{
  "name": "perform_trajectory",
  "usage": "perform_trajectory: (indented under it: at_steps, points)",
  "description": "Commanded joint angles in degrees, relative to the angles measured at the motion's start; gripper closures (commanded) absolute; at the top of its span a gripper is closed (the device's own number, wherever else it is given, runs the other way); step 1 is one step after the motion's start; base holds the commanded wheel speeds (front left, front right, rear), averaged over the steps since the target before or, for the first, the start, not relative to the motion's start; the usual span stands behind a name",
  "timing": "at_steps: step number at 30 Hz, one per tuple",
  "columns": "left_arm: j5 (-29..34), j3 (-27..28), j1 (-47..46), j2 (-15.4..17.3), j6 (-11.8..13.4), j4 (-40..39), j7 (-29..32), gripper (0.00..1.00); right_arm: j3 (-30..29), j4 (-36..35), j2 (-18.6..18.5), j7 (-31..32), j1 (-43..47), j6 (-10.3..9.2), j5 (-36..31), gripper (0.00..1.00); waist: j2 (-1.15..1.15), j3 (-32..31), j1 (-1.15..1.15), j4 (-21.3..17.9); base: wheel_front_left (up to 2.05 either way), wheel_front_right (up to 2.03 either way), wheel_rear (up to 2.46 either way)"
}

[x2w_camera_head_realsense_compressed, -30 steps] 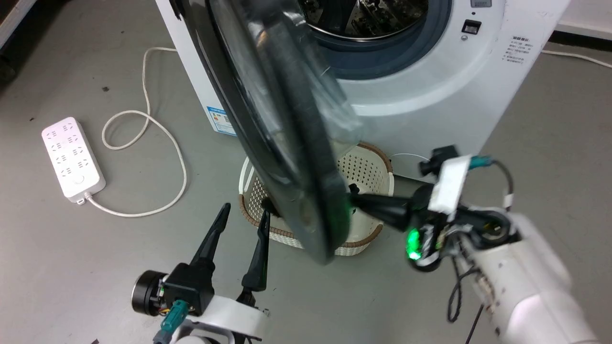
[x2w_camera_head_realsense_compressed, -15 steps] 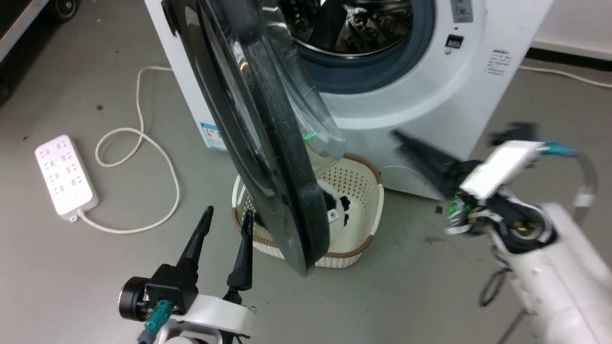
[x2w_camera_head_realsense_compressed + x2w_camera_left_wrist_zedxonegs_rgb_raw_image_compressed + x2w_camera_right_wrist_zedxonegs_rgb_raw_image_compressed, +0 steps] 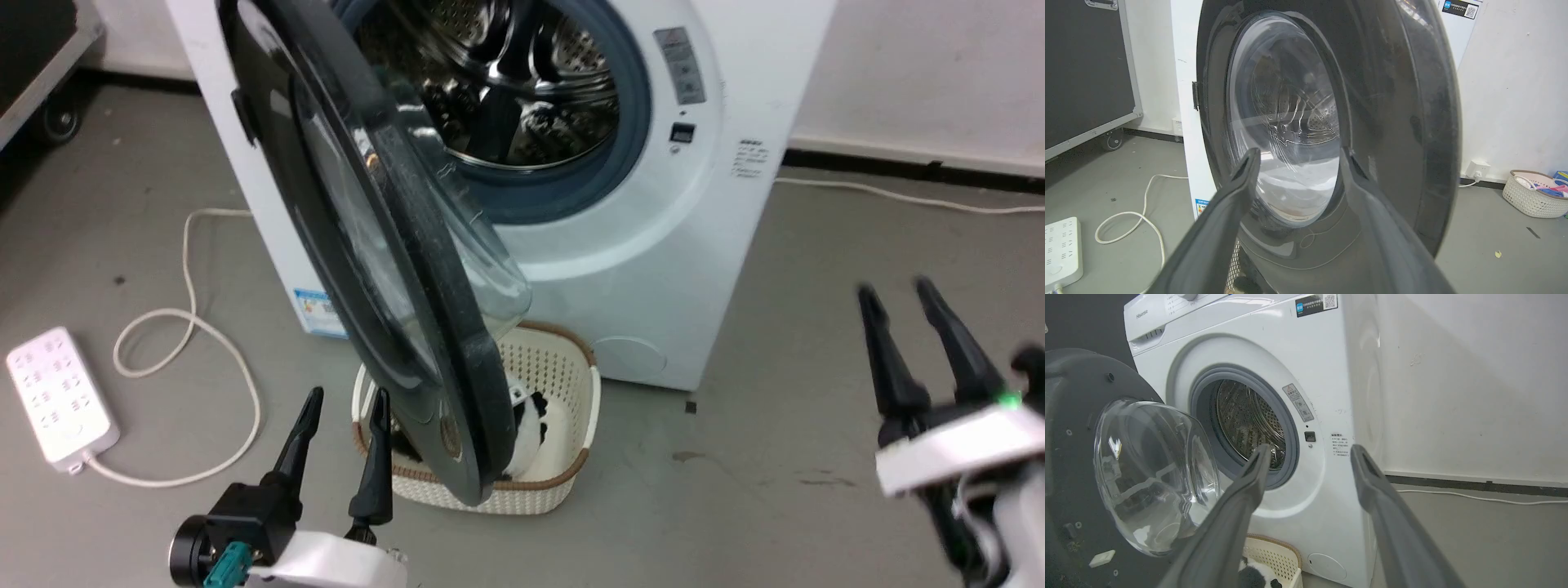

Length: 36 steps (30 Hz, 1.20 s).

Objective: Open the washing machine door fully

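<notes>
At machine front: door [image 3: 326, 245] swung out on its left hinge, edge-on to the head camera, glass bowl facing the drum.
Washing machine [image 3: 669, 245]: white, drum exposed.
Left fingers [image 3: 295, 441]: spread, empty, near the door's lower edge (basket [image 3: 571, 457] just beyond).
Right fingers [image 3: 886, 355]: spread, empty, well clear at right.

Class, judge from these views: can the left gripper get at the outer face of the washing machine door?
Probably yes. The left gripper, open, points straight at the outer face of the washing machine door, which stands close ahead in the left wrist view with nothing between them.
</notes>
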Motion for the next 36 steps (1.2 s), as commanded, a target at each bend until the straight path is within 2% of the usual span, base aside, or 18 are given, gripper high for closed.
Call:
perform_trajectory:
  at_steps: [1, 3, 6, 9, 12, 17, 30, 31, 32, 36]
  points:
    - [-0.1, 0.1, 1.0, 0.0, -0.2, -0.1, -0.3, 0.00, -1.1, -0.8, 1.9, -0.3, 2.1, -0.04, -1.7, 0.00, 0.00, -1.0, 0.01, -0.9, 0.00, 0.00, 0.00]
    - [-0.4, 0.4, 1.6, 0.0, -0.3, -0.1, -0.3, 0.00, -4.7, -4.1, 5.6, -0.5, 6.3, -0.04, -9.8, 0.00, 0.00, -1.2, 0.01, -1.3, 0.00, 0.00, 0.00]
    - [-0.4, 0.3, 1.9, 0.0, -0.6, 0.2, -0.3, 0.00, -10.2, -10.6, 12.5, -0.5, 12.3, -0.04, -18.0, 0.00, 0.00, -1.1, 0.01, -1.6, 0.00, 0.00, 0.00]
    - [-0.3, 0.1, 2.0, 0.0, -0.6, 0.9, -0.3, 0.00, -13.0, -14.0, 16.1, -0.5, 17.2, -0.04, -20.7, 0.00, 0.00, -1.0, 0.01, -1.6, 0.00, 0.00, 0.00]
    - [-0.1, -0.1, 1.8, 0.0, -0.4, 1.8, -0.3, 0.00, -13.4, -15.8, 17.0, -0.5, 20.3, -0.04, -23.1, 0.00, 0.00, -0.7, 0.01, -1.7, 0.00, 0.00, 0.00]
    - [1.6, -0.8, 1.6, 0.0, -0.1, 3.1, -0.3, 0.00, -12.4, -14.9, 17.4, -0.5, 23.8, -0.04, -27.8, 0.00, 0.00, -0.4, 0.01, -1.7, 0.00, 0.00, 0.00]
    - [2.0, -1.0, 0.6, 0.0, 0.3, 3.7, -0.3, 0.00, -11.7, -13.9, 17.5, -0.5, 24.3, -0.04, -24.4, 0.00, 0.00, 0.0, 0.01, -1.9, 0.00, 0.00, 0.00]
    - [1.7, -1.0, 0.6, 0.0, 0.1, 3.4, -0.3, 0.76, -11.7, -13.9, 17.5, -0.5, 24.3, -0.04, -24.1, 0.00, 0.00, 0.0, 0.01, -2.0, 0.00, 0.00, 0.00]
    - [1.6, -1.0, 0.5, 0.0, 0.0, 3.0, -0.3, 1.00, -11.7, -14.0, 17.5, -0.5, 24.2, -0.04, -23.8, 0.00, 0.00, -0.1, 0.01, -2.0, 0.00, 0.00, 0.00]
    - [1.7, 0.1, 0.1, 0.0, 0.4, -0.5, -0.3, 1.00, -11.5, -14.3, 17.5, -0.5, 23.9, -0.04, -21.7, 0.00, 0.00, 0.0, 0.01, -2.0, 0.00, 0.00, 0.00]
